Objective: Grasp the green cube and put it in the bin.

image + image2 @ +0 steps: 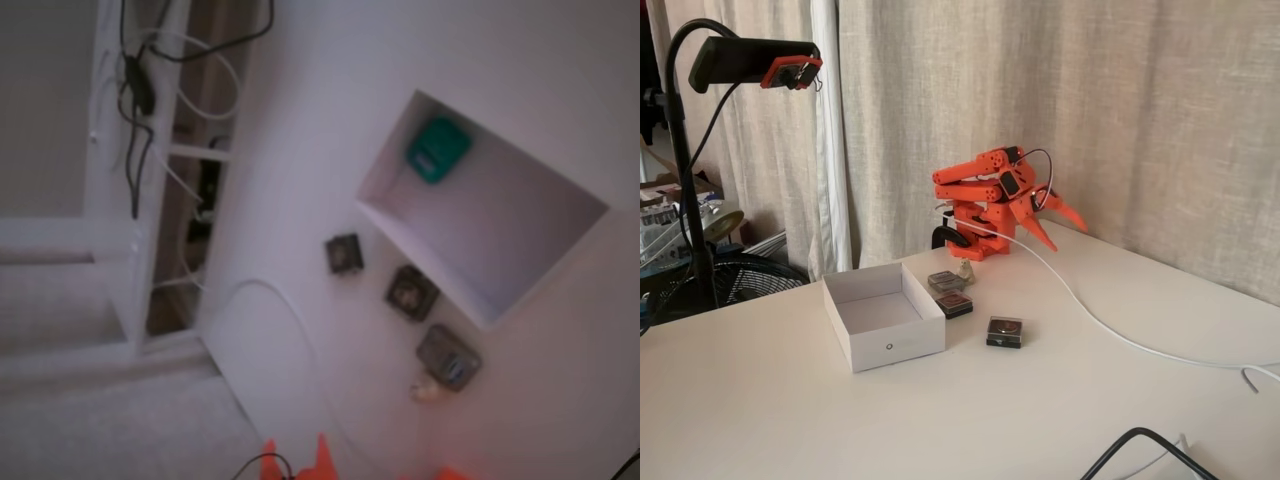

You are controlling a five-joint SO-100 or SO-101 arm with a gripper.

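The green cube (438, 150) lies inside the bin (500, 230), in the corner at the upper left of a fixed view looking down. In the side fixed view the bin (890, 345) stands on the table's left half and its walls hide the cube. The orange arm is folded up at the back of the table. Its gripper (1065, 234) points right, away from the bin, open with nothing between its fingers. From above, only the two orange fingertips (322, 452) of the gripper (295, 458) show at the bottom edge.
Three dark squarish blocks (344, 253) (411, 292) (448, 357) lie beside the bin, between it and the arm's base (975, 245). A white cable (1110, 325) runs across the table to the right. A black cable (1140, 440) loops at the front edge. A camera stand (690, 190) rises at the left.
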